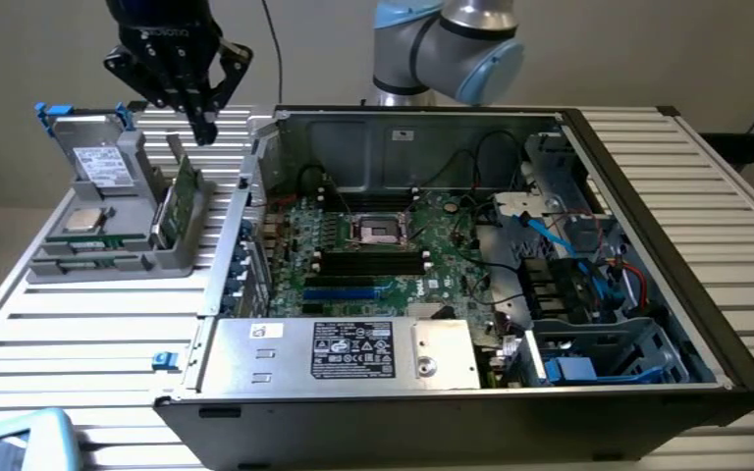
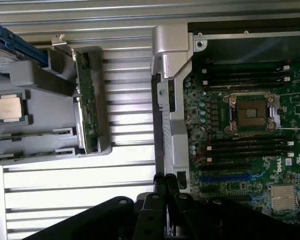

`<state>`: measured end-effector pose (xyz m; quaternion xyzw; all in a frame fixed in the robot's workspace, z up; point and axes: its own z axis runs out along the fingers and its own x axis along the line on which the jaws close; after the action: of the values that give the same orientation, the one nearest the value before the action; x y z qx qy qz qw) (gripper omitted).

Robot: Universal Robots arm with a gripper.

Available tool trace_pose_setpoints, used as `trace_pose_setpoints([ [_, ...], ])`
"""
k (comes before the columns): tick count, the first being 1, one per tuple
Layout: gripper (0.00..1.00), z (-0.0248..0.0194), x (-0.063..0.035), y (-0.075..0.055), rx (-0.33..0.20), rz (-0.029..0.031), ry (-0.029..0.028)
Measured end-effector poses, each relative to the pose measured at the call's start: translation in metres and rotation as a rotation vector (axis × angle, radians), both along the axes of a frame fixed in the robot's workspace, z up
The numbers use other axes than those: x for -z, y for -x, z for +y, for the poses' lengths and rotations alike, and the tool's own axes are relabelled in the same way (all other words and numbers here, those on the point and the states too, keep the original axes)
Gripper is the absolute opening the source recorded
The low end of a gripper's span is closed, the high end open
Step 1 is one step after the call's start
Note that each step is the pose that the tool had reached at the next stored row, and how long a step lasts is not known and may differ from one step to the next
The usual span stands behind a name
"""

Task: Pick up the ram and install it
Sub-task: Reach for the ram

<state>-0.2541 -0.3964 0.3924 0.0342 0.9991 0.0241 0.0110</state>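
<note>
The ram is a thin green stick standing on edge in the slot of a grey holder at the exterior view's left. In the wrist view the ram lies along the edge of that holder. My gripper hangs in the air to the right of the ram, fingers pointing down and pressed together with nothing between them. The wrist view shows the black fingertips closed, over the left edge of the computer case. The motherboard's black slots lie open inside the case.
The holder also carries a square silver processor and a grey drive with a white label. The open computer case stands at centre with a power supply at its front. The arm's base rises behind the case.
</note>
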Motion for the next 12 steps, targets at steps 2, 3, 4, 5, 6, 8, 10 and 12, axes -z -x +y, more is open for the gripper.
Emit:
trace_pose_setpoints([
  [2,0.15,0.0010,0.0002,0.009,0.000,-0.0001,-0.0001],
  [3,0.15,0.0015,0.0003,0.014,0.000,0.0000,0.0000],
  [4,0.15,0.0022,0.0004,0.018,0.000,0.0000,0.0000],
  [5,0.15,0.0028,0.0006,0.023,0.000,0.0000,0.0000],
  [6,0.15,0.0033,0.0008,0.027,0.000,0.0000,0.0000],
  [8,0.15,0.0043,0.0011,0.036,0.000,0.0000,0.0000],
  [10,0.15,0.0050,0.0013,0.045,0.000,0.0002,0.0000],
  [12,0.15,0.0056,0.0015,0.055,0.000,0.0007,0.0000],
])
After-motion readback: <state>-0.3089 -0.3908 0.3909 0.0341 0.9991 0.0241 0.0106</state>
